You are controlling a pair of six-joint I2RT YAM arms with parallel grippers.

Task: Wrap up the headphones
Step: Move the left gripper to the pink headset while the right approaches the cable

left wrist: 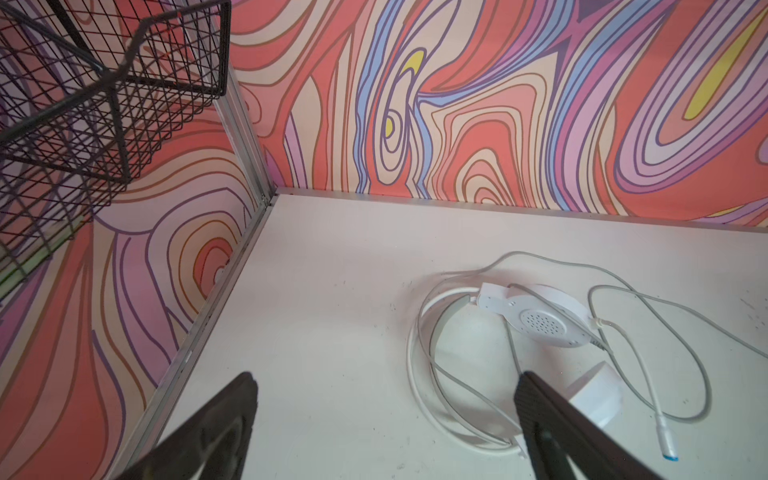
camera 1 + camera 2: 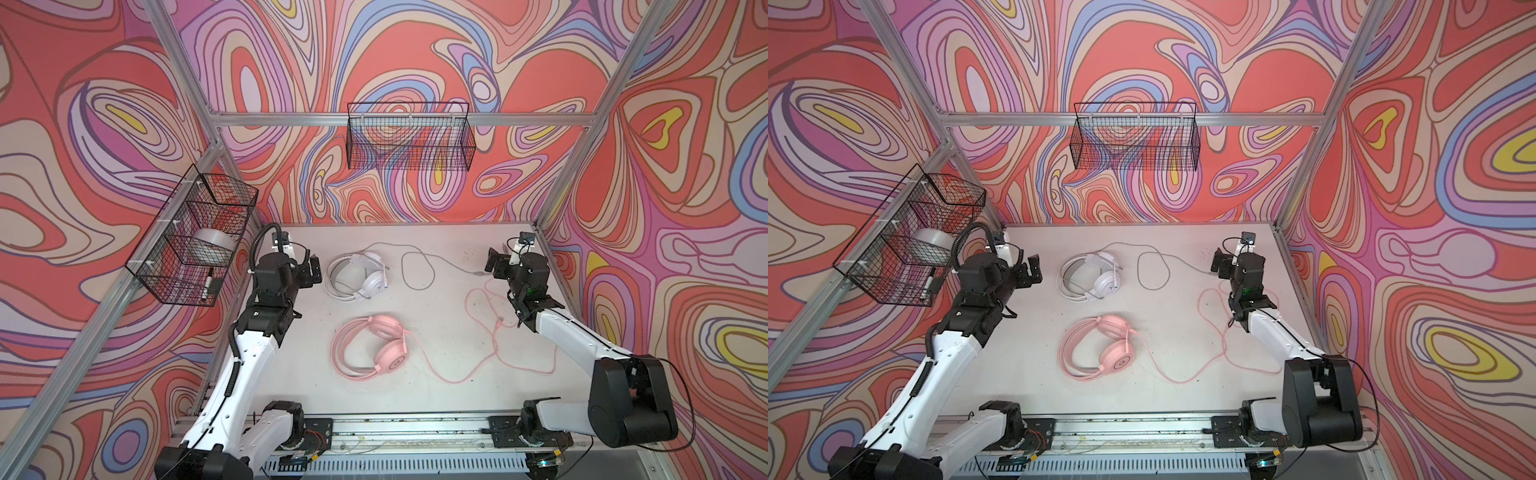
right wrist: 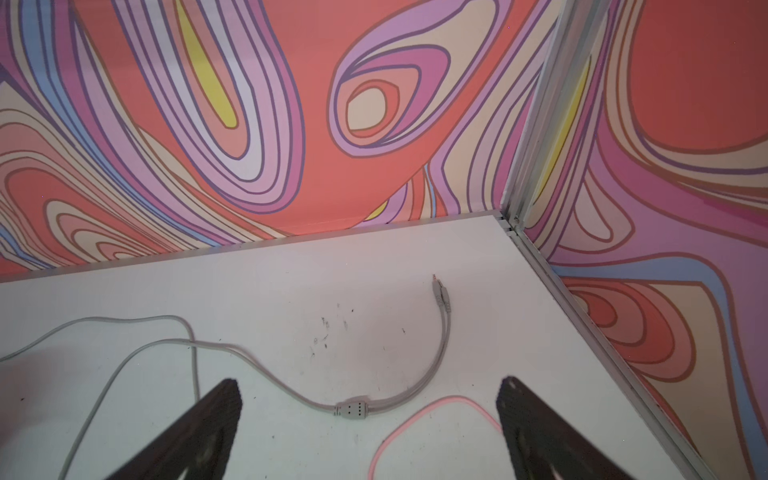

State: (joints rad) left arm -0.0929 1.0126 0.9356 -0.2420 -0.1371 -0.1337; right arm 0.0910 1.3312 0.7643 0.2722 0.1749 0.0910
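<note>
Two headphones lie on the white table. The white headphones [image 2: 358, 275] [image 2: 1090, 275] rest at the back, and their grey cable [image 2: 417, 266] loops right to a splitter [image 3: 353, 409] and jack plugs [image 3: 440, 293]. The pink headphones [image 2: 374, 347] [image 2: 1101, 348] lie nearer the front, their pink cable [image 2: 490, 332] [image 3: 436, 405] trailing right. My left gripper [image 2: 313, 270] [image 1: 384, 382] hovers open just left of the white headphones [image 1: 540, 322]. My right gripper [image 2: 494, 264] [image 3: 368, 384] hangs open over the splitter and a pink cable loop. Neither gripper holds anything.
A black wire basket [image 2: 178, 286] on the left wall holds a white roll [image 2: 214, 245] and a marker [image 2: 207, 284]. Another wire basket [image 2: 409, 153] hangs on the back wall. Aluminium posts frame the table's corners, and a rail [image 2: 407, 432] runs along the front.
</note>
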